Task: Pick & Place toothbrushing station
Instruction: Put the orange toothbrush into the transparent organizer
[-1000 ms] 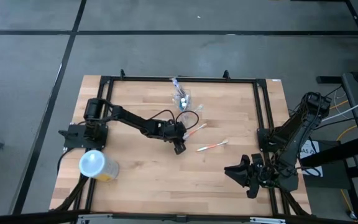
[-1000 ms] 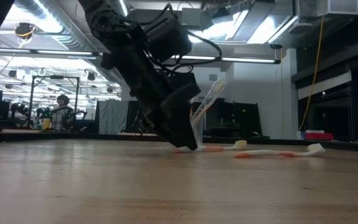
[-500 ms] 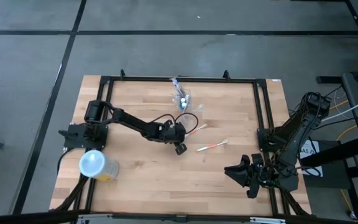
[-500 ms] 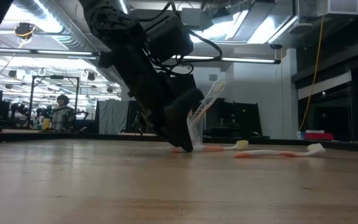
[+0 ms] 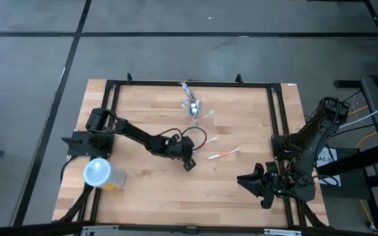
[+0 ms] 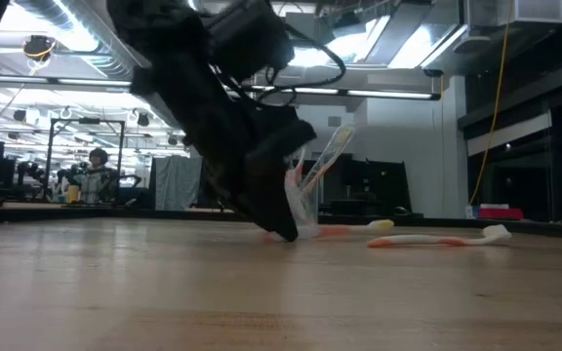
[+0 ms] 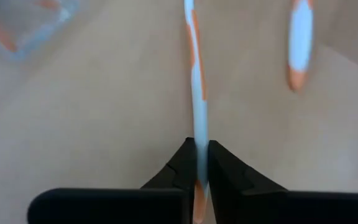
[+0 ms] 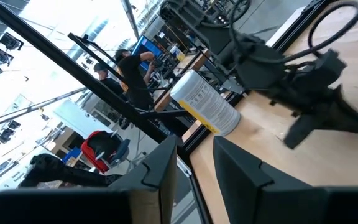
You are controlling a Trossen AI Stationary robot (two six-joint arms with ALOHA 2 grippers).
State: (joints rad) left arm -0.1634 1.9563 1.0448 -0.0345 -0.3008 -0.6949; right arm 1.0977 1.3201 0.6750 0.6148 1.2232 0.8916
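The clear toothbrushing station (image 5: 193, 106) stands at the table's far middle with brushes sticking up out of it; it also shows in the low view (image 6: 307, 203). There are two white-and-orange toothbrushes besides. My left gripper (image 5: 189, 162) is down at the table's middle, shut on one toothbrush (image 7: 194, 74). The other toothbrush (image 5: 223, 155) lies to its right, untouched. My right gripper (image 5: 264, 185) waits at the near right edge, open (image 8: 194, 168) with nothing between its fingers. My left gripper pinches the toothbrush's handle (image 7: 199, 163), near one end, between its two fingertips. The fingers slant down from the table's left and lie along the brush. The rest of the brush runs away from the fingers, low over the wood (image 6: 359, 230). I cannot tell whether it is lifted.
A white tub with a yellow band and a pale round lid (image 5: 101, 174) stands at the near left, beside the left arm's base. A black frame (image 5: 189, 84) runs around the table's edges. People and equipment show in the room beyond the table.
My left gripper has gone a little toward the table's near edge and shut on the toothbrush's handle. The toothbrush has stayed low at the table. My right arm has kept still.
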